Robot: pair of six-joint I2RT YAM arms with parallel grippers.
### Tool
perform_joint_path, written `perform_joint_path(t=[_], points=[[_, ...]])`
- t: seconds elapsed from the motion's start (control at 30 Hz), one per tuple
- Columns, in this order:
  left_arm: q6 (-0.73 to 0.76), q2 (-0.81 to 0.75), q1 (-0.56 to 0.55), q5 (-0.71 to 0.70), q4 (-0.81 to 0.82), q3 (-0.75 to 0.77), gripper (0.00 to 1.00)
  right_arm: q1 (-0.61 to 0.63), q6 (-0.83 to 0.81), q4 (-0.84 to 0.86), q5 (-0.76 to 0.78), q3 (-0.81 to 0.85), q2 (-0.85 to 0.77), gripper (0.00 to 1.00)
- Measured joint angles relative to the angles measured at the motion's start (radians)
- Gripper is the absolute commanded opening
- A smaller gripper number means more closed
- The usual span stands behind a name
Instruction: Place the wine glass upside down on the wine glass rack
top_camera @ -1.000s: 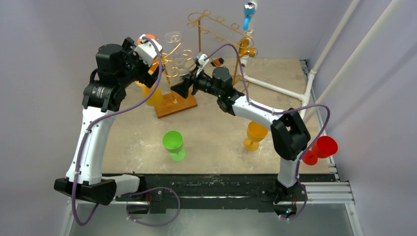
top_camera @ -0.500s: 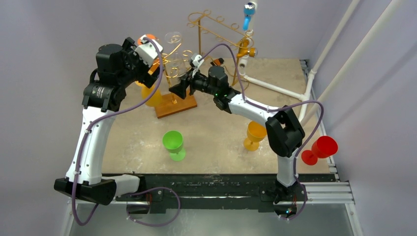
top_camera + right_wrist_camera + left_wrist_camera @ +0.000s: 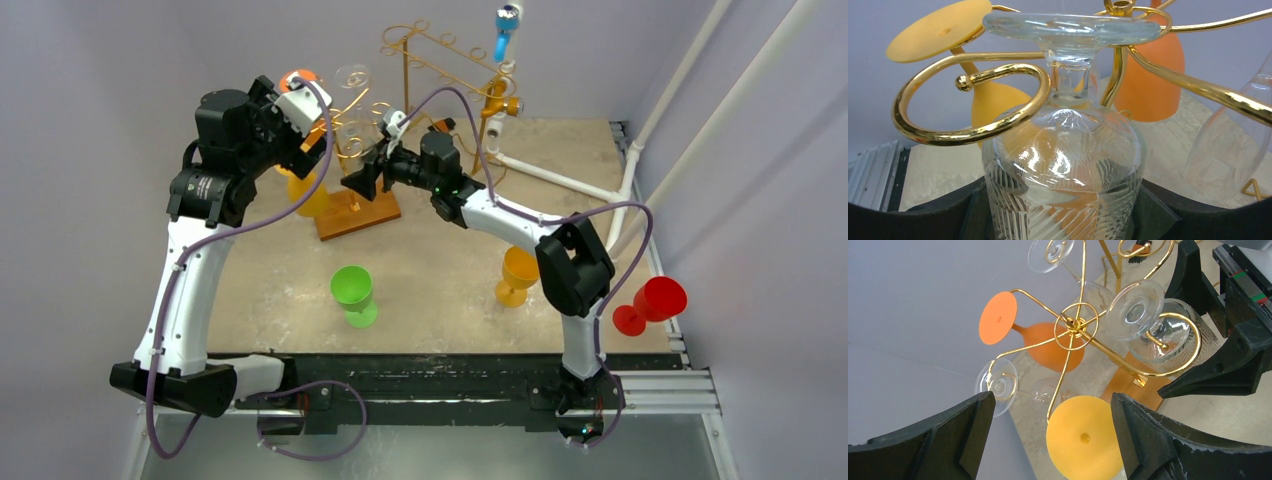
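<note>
Top view: left gripper (image 3: 318, 132) hung over the gold rack (image 3: 358, 214); right gripper (image 3: 360, 178) sat at the rack's side. Left wrist view: left jaws spread wide, grasping nothing, rack below them. Right wrist view: wine glass (image 3: 1063, 165) inverted; stem beside a gold hook (image 3: 968, 100), foot above it; bowl clasped between the right fingers (image 3: 1153, 212).

The wine glass (image 3: 1063, 150) is clear, with a cut ribbed pattern around its bowl. It is upside down and upright, the bowl held between the fingers of the right gripper (image 3: 1060, 217), which press on both sides. Just above the fingers its stem stands just outside a gold curl of the wine glass rack (image 3: 1075, 324), with the round foot above the curl.
</note>
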Motion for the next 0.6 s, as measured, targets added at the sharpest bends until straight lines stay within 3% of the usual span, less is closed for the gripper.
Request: perform_joint_path(t=[0.6], points=[[0.001, 0.0, 0.0, -0.004, -0.018, 0.0, 0.93, 0.007, -0.062, -0.002, -0.048, 0.043, 0.051, 0.32]])
